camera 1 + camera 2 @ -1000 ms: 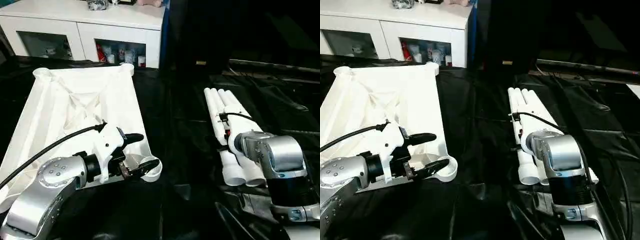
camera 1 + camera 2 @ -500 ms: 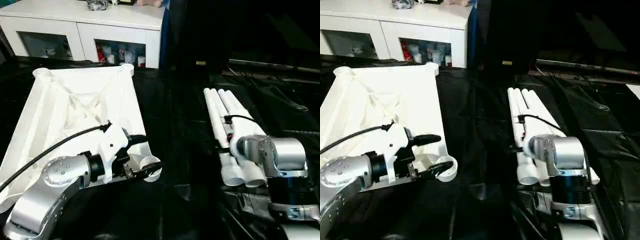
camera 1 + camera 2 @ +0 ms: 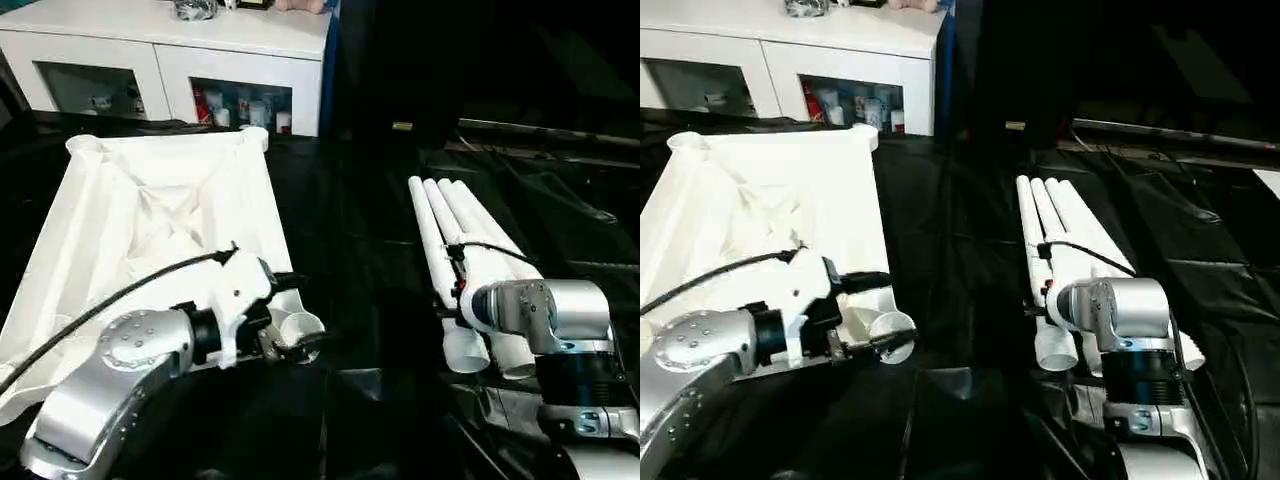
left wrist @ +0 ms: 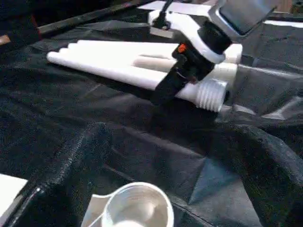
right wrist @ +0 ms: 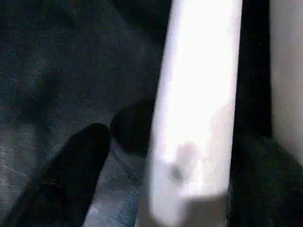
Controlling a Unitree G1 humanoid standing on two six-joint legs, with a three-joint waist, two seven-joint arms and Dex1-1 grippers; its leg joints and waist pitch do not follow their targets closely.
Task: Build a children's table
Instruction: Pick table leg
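Left pincer (image 3: 292, 320) stands with its two black fingers wide apart at the near right corner of the white plastic rectangular tabletop (image 3: 150, 215). One finger lies above the round corner socket (image 3: 300, 328) and the other below it, so the socket sits between them; I cannot tell if they touch it. The tabletop lies upside down, its ribbed underside facing up, and it stretches away from this pincer toward the white cabinet with glass doors (image 3: 165, 60) at the far side. In the left wrist view the open socket (image 4: 137, 208) is just in front of the camera.

Everything rests on a black plastic sheet (image 3: 360, 250) that covers the bench.

Right pincer (image 4: 173, 82) points down onto the bundle of long tapered white round legs (image 3: 455, 235), which lie side by side, well apart from the tabletop. Its black fingers (image 5: 75, 156) sit on either side of one white leg (image 5: 199, 94) near the threaded thick end (image 4: 210, 94). Whether they press the leg or only stand around it, I cannot tell.
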